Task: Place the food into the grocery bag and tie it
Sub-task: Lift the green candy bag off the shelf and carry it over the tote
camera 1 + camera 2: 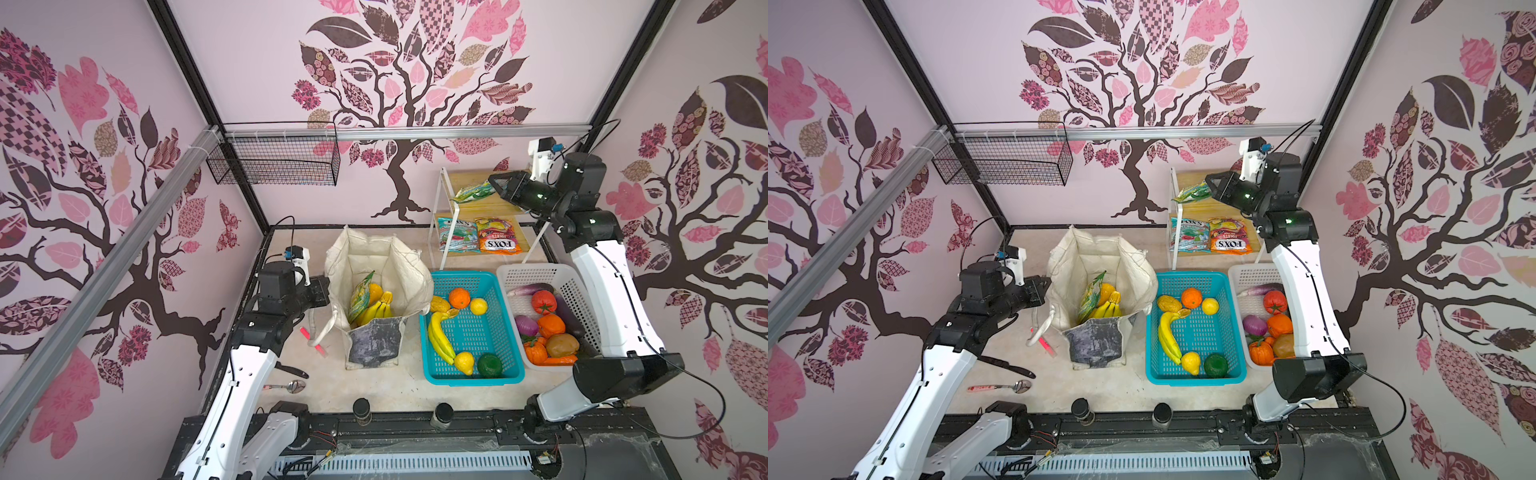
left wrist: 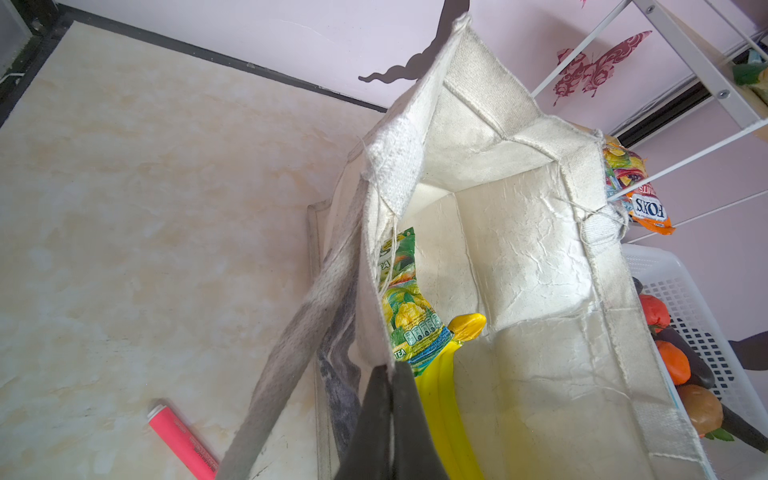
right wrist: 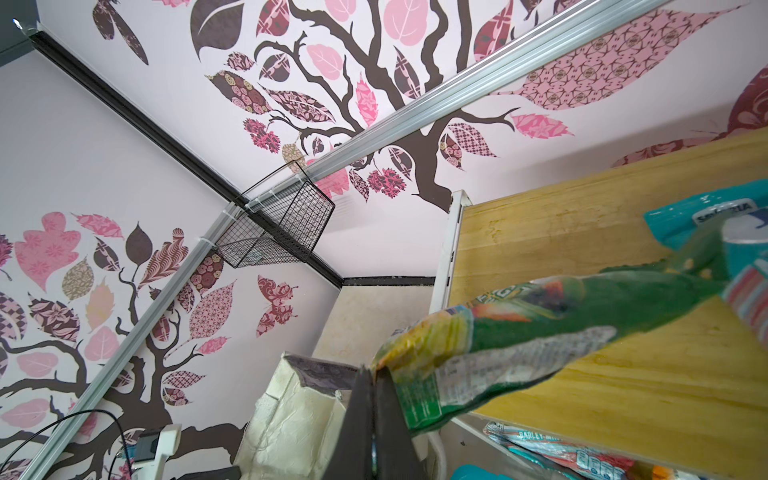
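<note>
Up on the top board of the wooden shelf point(image 1: 465, 178), the right gripper point(image 1: 493, 181) point(image 3: 374, 399) has both black jaws pressed together on one corner of a green snack packet point(image 1: 473, 192) point(image 3: 519, 345). The glossy, crinkled foil of that packet stretches away from the fingertips across the pale wood grain. On the lower board lie a teal packet point(image 1: 457, 235) and an orange packet point(image 1: 496, 237), flat and side by side.

Left of the shelf, the grocery bag point(image 1: 365, 253) point(image 2: 519, 249) stands upright and open on the marbled tabletop: coarse cream canvas, boxy, with a dark grey mottled panel on its near side. The left gripper point(image 1: 326, 291) point(image 2: 392, 415) sits at the bag's left rim, its jaws clamped together on the canvas edge. Inside the bag, a green-yellow packet point(image 1: 360, 297) leans against smooth yellow bananas point(image 1: 376, 311).

Just right of the bag stand a teal basket point(image 1: 465, 274) and a white basket point(image 1: 536, 270), both perforated plastic and holding toy produce
</note>
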Available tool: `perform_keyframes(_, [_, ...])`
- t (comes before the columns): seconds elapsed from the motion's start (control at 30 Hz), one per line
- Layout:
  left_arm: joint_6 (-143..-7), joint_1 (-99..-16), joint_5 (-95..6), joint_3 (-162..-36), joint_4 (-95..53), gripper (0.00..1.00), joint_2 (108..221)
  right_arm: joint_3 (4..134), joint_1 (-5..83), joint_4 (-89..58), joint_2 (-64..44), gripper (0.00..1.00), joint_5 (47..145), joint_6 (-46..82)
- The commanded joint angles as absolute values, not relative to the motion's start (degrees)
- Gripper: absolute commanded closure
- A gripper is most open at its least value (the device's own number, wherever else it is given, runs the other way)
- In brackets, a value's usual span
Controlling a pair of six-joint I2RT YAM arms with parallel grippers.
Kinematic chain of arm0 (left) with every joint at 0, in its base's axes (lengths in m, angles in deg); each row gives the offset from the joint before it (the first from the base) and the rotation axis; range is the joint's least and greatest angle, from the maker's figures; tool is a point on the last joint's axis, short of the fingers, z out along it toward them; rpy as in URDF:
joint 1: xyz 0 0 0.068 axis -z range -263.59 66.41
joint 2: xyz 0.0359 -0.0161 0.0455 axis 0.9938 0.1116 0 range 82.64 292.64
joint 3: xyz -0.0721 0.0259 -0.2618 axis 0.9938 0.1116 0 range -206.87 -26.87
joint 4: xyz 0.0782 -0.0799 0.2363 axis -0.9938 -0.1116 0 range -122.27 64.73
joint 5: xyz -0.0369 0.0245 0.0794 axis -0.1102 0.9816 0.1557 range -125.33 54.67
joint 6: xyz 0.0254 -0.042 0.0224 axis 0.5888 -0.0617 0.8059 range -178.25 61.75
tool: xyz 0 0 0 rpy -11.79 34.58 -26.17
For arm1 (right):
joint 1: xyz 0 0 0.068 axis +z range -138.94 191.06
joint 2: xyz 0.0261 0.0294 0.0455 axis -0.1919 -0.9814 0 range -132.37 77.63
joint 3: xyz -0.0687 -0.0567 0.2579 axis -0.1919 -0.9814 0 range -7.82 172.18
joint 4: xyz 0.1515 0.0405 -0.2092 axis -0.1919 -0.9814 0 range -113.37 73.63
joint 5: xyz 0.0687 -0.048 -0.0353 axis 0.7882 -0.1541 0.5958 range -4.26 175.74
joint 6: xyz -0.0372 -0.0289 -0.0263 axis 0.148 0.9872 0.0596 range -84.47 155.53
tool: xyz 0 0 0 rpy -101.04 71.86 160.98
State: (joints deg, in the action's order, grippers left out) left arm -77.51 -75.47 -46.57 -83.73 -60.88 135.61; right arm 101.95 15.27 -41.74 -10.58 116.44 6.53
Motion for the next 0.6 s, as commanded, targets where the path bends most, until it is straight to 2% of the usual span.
perform_keyframes(0.0, [-77.14, -75.67, -47.37, -82.23, -59.98, 1.0, 134.76, 104.62, 15.53, -40.46, -5.67, 1.0, 117.99, 6.33])
perform_keyframes(0.2, [-77.14, -75.64, -47.37, -82.16, -60.05, 1.0, 134.69, 104.72, 17.51, -41.37, -2.77, 1.0, 118.84, 6.26])
perform_keyframes(0.57, [-77.15, -75.64, -47.19, -82.22, -59.98, 1.0, 134.69, 98.99, 30.12, -41.59, 0.9, 1.0, 115.95, 7.27])
